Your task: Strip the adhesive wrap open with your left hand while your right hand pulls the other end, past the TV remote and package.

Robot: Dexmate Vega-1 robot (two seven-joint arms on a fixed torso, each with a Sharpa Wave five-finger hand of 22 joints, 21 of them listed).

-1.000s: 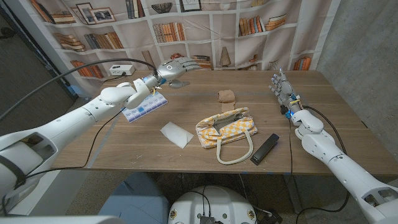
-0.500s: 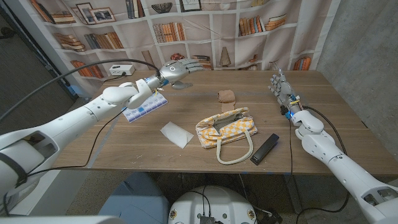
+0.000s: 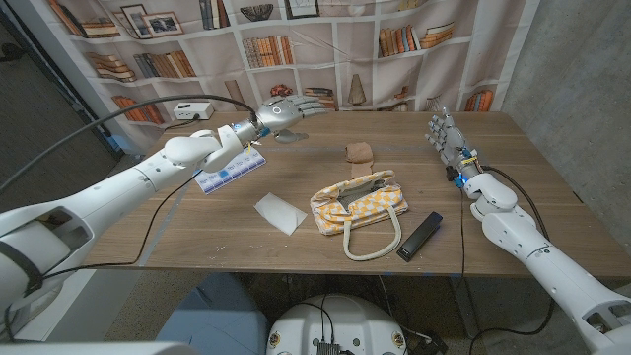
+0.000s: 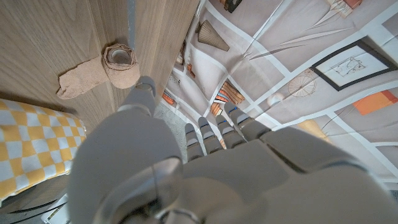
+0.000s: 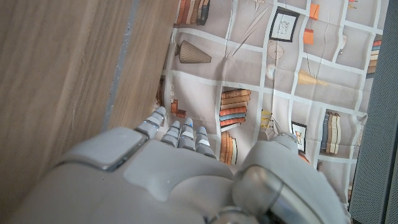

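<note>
On table, unlabelled adhesive wrap, remote

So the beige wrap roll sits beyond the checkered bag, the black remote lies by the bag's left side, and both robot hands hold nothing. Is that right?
Not quite: the black remote lies by the bag's right side, toward the right robot hand, as the head view shows. The rest stands: the beige wrap roll sits beyond the checkered bag, and the left robot hand and the right both hold nothing.
</note>
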